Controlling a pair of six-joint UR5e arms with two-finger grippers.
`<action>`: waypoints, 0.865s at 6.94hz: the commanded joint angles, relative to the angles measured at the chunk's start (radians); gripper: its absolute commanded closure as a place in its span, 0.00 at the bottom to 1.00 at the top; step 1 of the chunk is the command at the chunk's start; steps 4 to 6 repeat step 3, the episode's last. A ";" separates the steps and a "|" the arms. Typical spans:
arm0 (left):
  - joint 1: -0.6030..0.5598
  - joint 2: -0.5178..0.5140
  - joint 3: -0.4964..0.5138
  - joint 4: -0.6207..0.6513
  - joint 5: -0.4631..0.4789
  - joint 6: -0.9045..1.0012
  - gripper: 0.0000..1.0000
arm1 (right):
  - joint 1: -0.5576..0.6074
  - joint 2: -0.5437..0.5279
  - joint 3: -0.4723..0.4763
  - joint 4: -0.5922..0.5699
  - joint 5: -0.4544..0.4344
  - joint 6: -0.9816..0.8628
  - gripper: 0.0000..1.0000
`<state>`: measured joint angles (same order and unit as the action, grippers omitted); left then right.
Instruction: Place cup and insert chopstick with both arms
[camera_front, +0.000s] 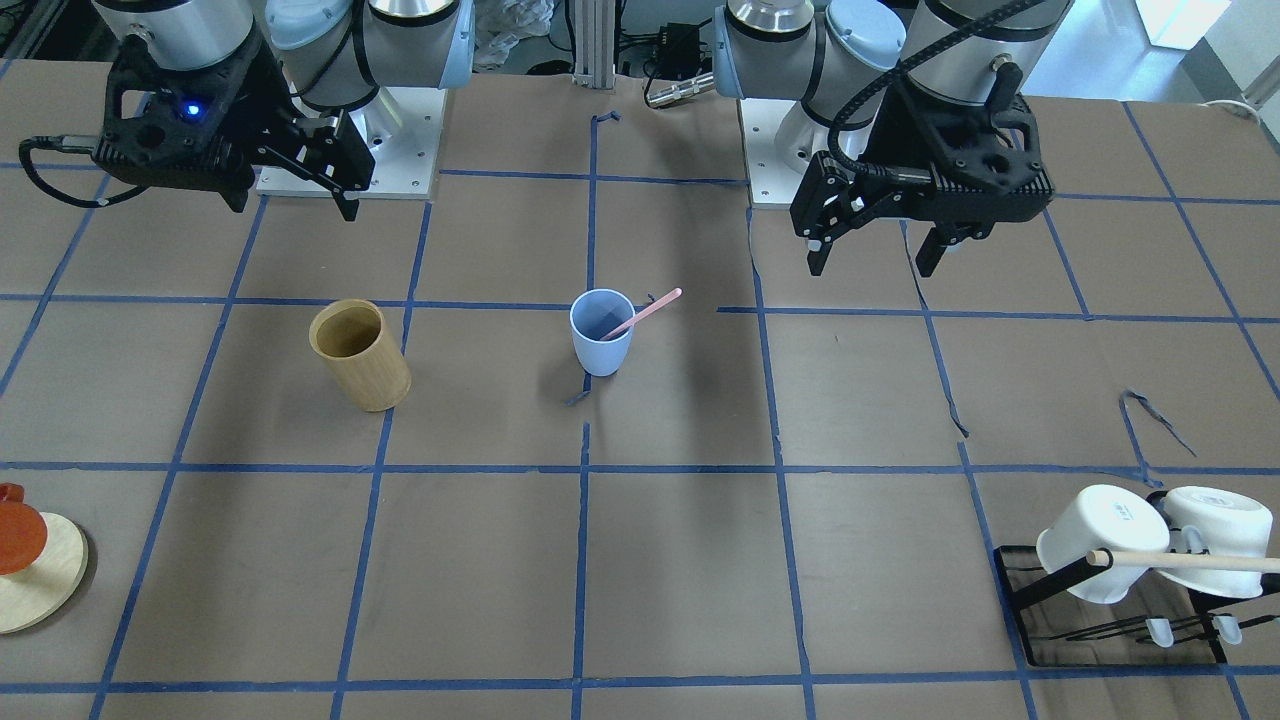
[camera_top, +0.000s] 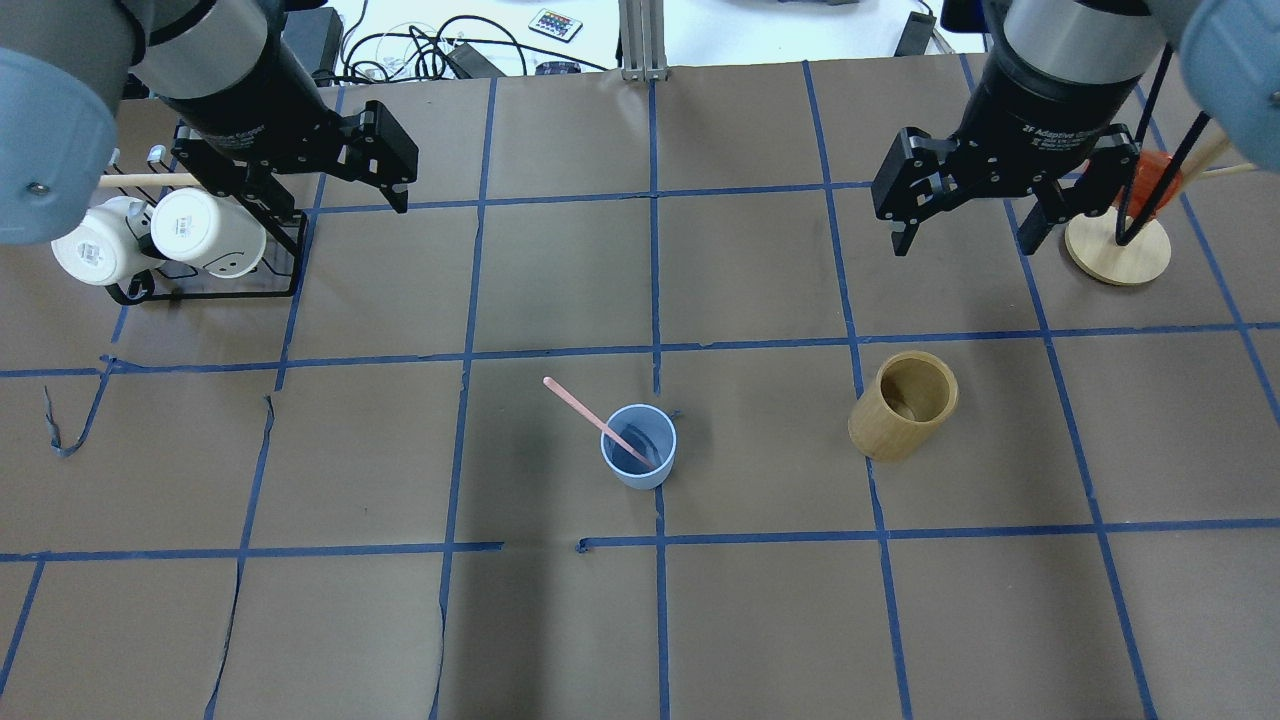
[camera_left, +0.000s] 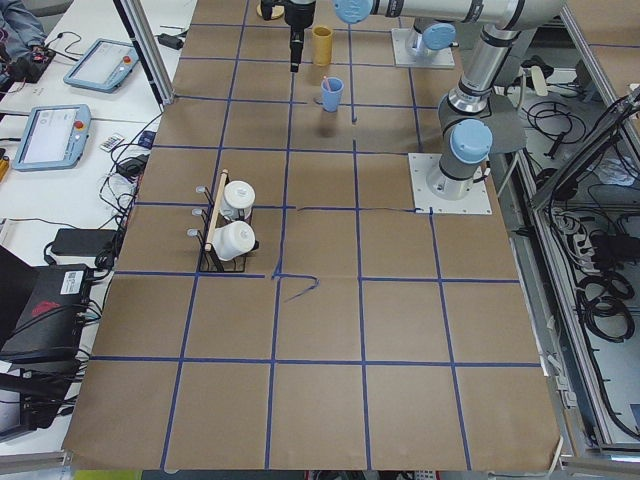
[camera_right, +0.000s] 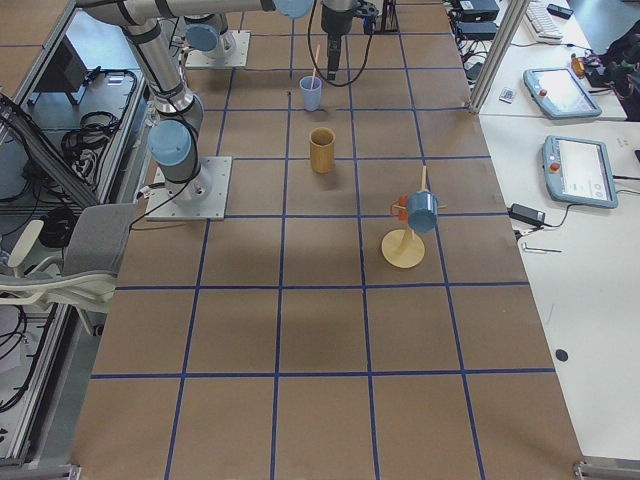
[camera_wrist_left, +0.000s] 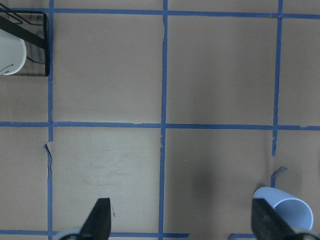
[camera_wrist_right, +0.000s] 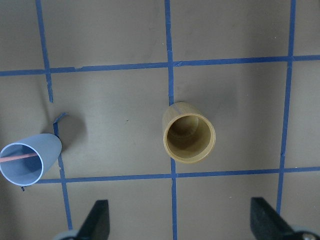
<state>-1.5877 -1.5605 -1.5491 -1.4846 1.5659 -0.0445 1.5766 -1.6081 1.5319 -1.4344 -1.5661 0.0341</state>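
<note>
The pale blue cup (camera_front: 602, 333) stands upright near the table's middle; it also shows in the overhead view (camera_top: 638, 460) and both wrist views (camera_wrist_left: 285, 210) (camera_wrist_right: 27, 162). The pink chopstick (camera_front: 645, 313) leans inside it, its top end sticking out over the rim toward the robot's left (camera_top: 590, 415). My left gripper (camera_front: 872, 258) hangs open and empty above the table, well back from the cup (camera_top: 325, 195). My right gripper (camera_front: 290, 200) is also open and empty, raised on the other side (camera_top: 965, 240).
A tan bamboo cylinder (camera_front: 360, 355) stands to the robot's right of the cup (camera_top: 903, 405). A black rack (camera_front: 1120, 630) with two white mugs (camera_top: 170, 240) sits on the robot's far left. A round wooden stand (camera_top: 1118, 250) with an orange cup is at the far right.
</note>
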 joint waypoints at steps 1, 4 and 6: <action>0.000 -0.001 0.001 0.001 -0.003 0.000 0.00 | 0.000 -0.001 0.001 -0.001 0.000 -0.011 0.00; 0.000 -0.001 0.000 0.001 -0.003 0.000 0.00 | 0.000 -0.001 0.001 -0.001 0.000 -0.010 0.00; 0.000 -0.001 0.000 0.001 -0.003 0.000 0.00 | 0.000 -0.001 0.001 -0.001 0.000 -0.010 0.00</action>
